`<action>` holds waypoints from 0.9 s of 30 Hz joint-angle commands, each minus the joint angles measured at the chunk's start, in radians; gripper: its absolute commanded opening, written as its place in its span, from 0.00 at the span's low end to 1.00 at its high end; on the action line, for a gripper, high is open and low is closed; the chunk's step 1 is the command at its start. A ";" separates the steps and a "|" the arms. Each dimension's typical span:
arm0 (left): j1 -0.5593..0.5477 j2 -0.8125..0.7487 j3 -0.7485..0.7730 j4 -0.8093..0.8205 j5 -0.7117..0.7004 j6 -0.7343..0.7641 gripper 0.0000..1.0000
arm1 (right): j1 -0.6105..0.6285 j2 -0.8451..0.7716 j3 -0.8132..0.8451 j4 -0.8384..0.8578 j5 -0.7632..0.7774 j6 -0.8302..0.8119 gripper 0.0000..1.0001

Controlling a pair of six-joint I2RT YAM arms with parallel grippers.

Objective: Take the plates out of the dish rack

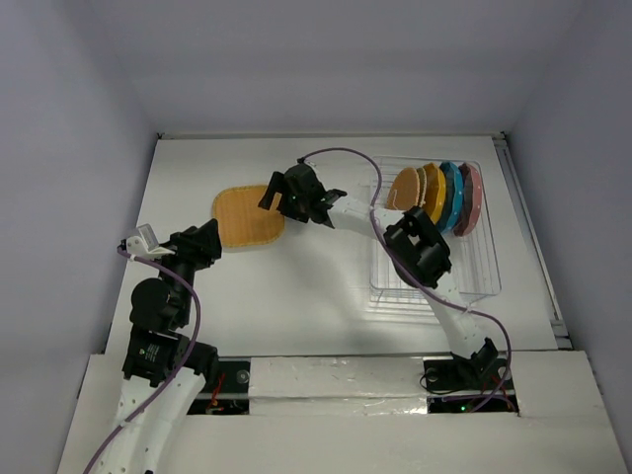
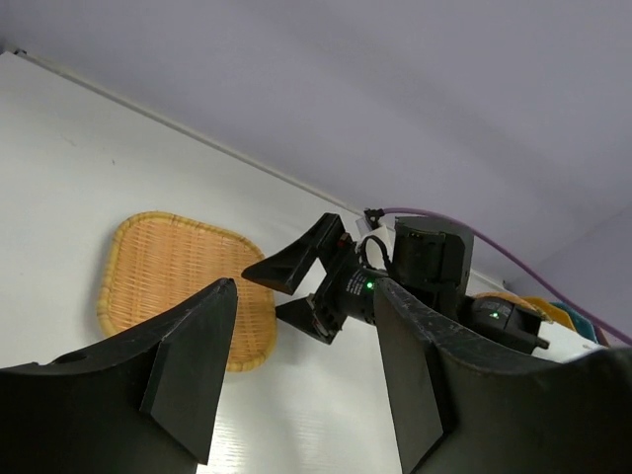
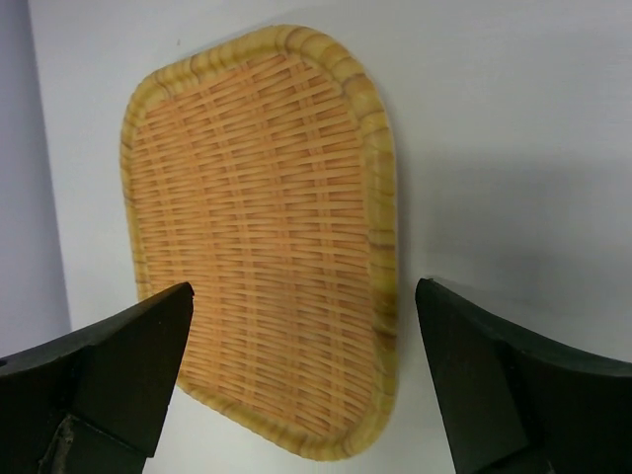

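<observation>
Plate [image 1: 247, 215], woven, lies flat on the table [image 1: 306, 296]; right hand [image 1: 274, 197] open over its edge, left hand [image 1: 210, 235] open near it; other plates [image 1: 439, 196] stand in the rack [image 1: 434, 281]

So one plate [image 1: 248, 215] lies flat on the table [image 1: 316, 286], around 10 o'clock from the middle. The dish rack [image 1: 474, 267] sits over at 3 o'clock, with the rest of the plates [image 1: 439, 193] standing on edge in its 12 o'clock end. The right gripper [image 1: 275, 200] is at the flat plate's 2 o'clock edge, and the left gripper [image 1: 209, 235] is near its 8 o'clock corner.
</observation>
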 commanded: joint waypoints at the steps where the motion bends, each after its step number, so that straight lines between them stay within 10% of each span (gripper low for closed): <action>1: -0.004 -0.001 0.009 0.046 0.004 0.002 0.54 | 0.009 -0.125 0.032 -0.074 0.096 -0.106 1.00; 8: -0.004 0.009 0.009 0.046 0.004 0.000 0.54 | 0.009 -0.346 -0.034 -0.189 0.294 -0.325 0.89; 9: -0.004 0.011 0.009 0.044 0.004 0.000 0.54 | 0.009 -0.390 -0.061 -0.200 0.378 -0.374 0.74; 10: -0.004 0.011 0.009 0.046 0.004 0.003 0.54 | -0.006 -0.441 -0.147 -0.205 0.418 -0.402 0.19; 11: -0.004 0.011 0.008 0.046 0.004 0.002 0.49 | -0.017 -0.548 -0.197 -0.205 0.448 -0.425 0.01; 19: -0.004 0.017 0.009 0.043 0.004 0.003 0.01 | -0.177 -0.918 -0.511 -0.385 0.626 -0.546 0.00; 27: -0.004 0.018 0.011 0.038 0.004 0.003 0.10 | -0.257 -0.931 -0.517 -0.433 0.641 -0.620 0.30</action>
